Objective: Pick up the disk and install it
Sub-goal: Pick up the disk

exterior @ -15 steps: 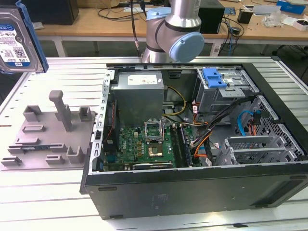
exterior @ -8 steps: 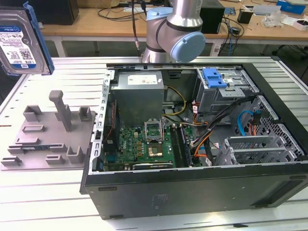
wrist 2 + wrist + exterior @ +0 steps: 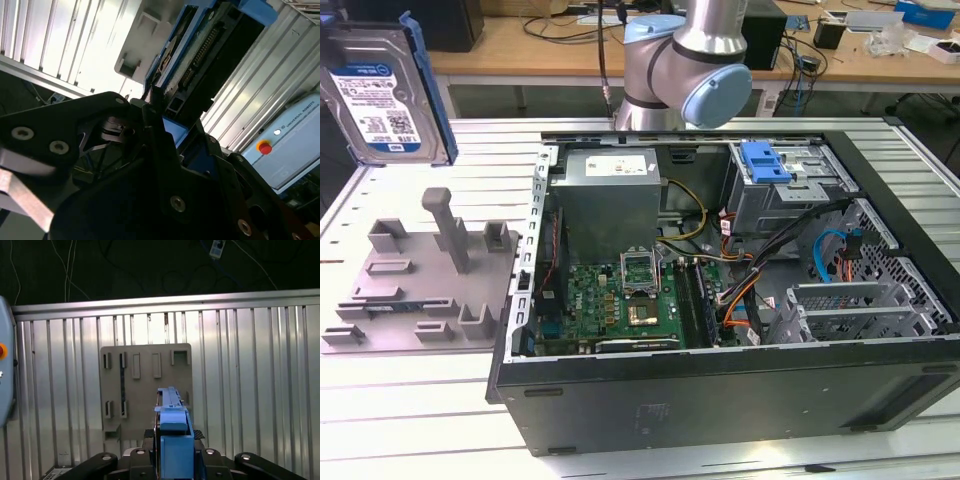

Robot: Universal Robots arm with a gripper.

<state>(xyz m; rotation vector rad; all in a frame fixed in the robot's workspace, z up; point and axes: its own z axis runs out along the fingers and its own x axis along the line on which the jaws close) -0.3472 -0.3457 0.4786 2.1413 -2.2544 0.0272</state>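
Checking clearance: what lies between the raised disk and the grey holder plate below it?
Nothing: in the exterior view the disk hangs clear above the holder plate and its post.

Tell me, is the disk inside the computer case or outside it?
Outside. In the exterior view the disk is up in the air over the grey holder plate, beside the open computer case.

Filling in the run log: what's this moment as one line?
stage: disk lifted | end effector: shut on disk | disk: held aloft over grey fixture plate | computer case: open, disk not yet inside
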